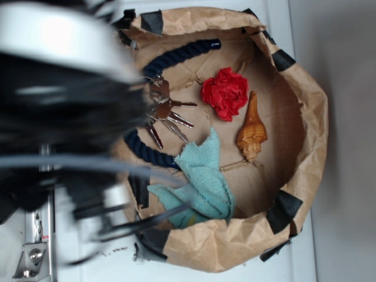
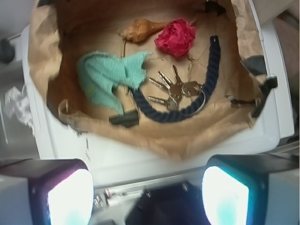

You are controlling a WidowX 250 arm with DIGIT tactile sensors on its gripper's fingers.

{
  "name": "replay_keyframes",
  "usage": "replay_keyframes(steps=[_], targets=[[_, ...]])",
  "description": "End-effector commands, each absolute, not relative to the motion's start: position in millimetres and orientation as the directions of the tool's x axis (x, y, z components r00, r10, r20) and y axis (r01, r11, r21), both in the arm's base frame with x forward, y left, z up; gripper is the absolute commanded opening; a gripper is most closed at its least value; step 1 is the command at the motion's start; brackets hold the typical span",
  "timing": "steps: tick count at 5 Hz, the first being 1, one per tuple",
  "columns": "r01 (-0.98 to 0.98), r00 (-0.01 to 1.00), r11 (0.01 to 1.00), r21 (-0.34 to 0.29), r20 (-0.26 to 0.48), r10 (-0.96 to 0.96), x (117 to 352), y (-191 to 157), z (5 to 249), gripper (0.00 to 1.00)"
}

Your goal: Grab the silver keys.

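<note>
Gripper (image 2: 147, 197) hangs spread, outside the paper tray's (image 2: 154, 140) near rim.
We judge approach underway: next, advance over the silver keys (image 2: 174, 90) inside the blue rope (image 2: 197, 101) curve.

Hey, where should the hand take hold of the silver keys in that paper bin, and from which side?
Probably at the hub where the silver keys bunch together on their ring, coming straight down from above. They lie flat, fanned out, inside the curve of the dark blue rope, so side approaches look blocked by the rope and the paper bin wall. The hand looks open, above the bin's near edge.
</note>
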State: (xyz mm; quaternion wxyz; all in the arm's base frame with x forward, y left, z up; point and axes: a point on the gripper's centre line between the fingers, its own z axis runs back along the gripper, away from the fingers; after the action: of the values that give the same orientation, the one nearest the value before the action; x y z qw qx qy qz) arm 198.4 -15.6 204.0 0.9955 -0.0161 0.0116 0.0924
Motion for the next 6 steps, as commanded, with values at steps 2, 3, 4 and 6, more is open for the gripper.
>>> replay_keyframes(steps=[2,3,4,6], targets=[[-0.43,0.88,0.898,-0.093,0.176,0.44,246,17,129,1.0],[-0.558,0.812,0.829,-0.042,0.179,0.556,244,25,111,1.0],[-0.675,0.733,0.737,0.037,0.14,0.665,235,31,97,1.0],[-0.696,0.716,0.714,0.084,0.156,0.68,213,44,85,1.0]])
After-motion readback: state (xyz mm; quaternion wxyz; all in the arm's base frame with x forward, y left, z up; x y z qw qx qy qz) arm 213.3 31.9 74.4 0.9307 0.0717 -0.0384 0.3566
